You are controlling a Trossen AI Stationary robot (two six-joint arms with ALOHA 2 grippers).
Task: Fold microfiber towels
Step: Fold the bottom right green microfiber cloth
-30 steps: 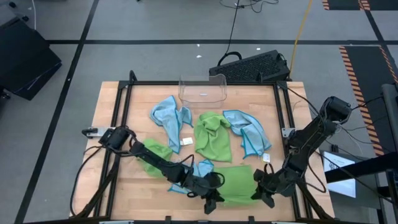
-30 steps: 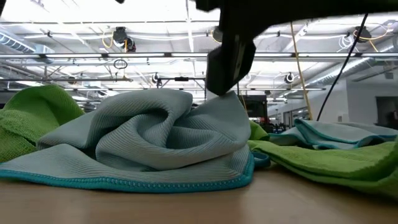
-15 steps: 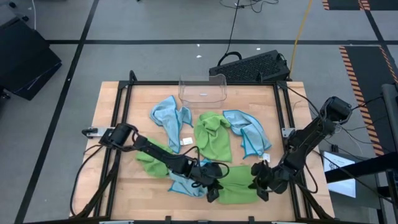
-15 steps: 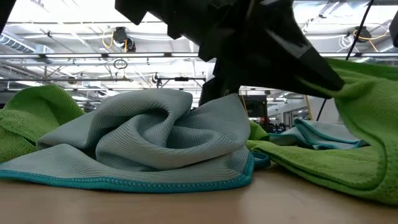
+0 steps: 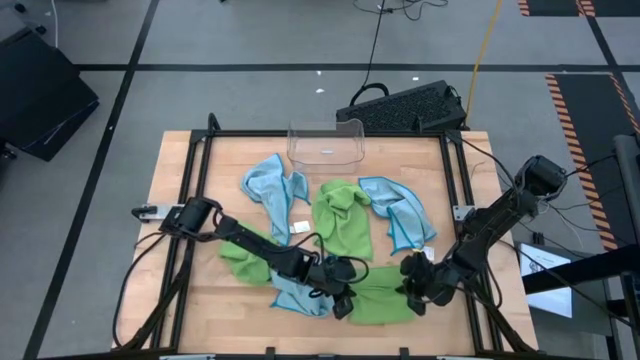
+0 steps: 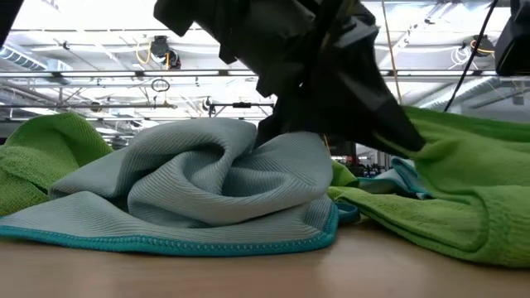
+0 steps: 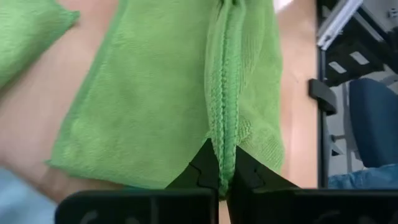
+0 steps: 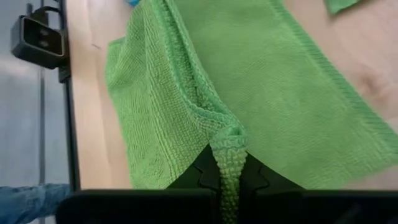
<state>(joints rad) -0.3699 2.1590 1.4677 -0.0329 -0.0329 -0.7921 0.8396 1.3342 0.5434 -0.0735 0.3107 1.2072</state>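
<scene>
Lime green microfiber towel [image 5: 380, 295], nubbly weave w/ stitched hem, lies at near edge of wooden tabletop [image 5: 170, 200], between the two tools. Left tool [image 5: 343, 296] clamped tight on towel's left hem; wrist view shows the hem [image 7: 222, 118] bunched into a ridge running straight into the closed fingers. Right tool [image 5: 412, 293] likewise pinched shut on towel's right edge; fabric peaks up into a tent where it enters the fingers [image 8: 205, 174]. Towel's gripped edges lifted off tabletop, rest trailing down.

Crumpled light blue ribbed towel w/ teal edging [image 6: 199, 186] sits just beside left tool, partly under left arm. Another green towel [image 5: 240, 255] bunched to the left. Further back: blue towel [image 5: 272, 188], green towel [image 5: 342, 220], blue towel [image 5: 398, 212], all rumpled. Clear plastic bin [image 5: 325, 142] at far edge.
</scene>
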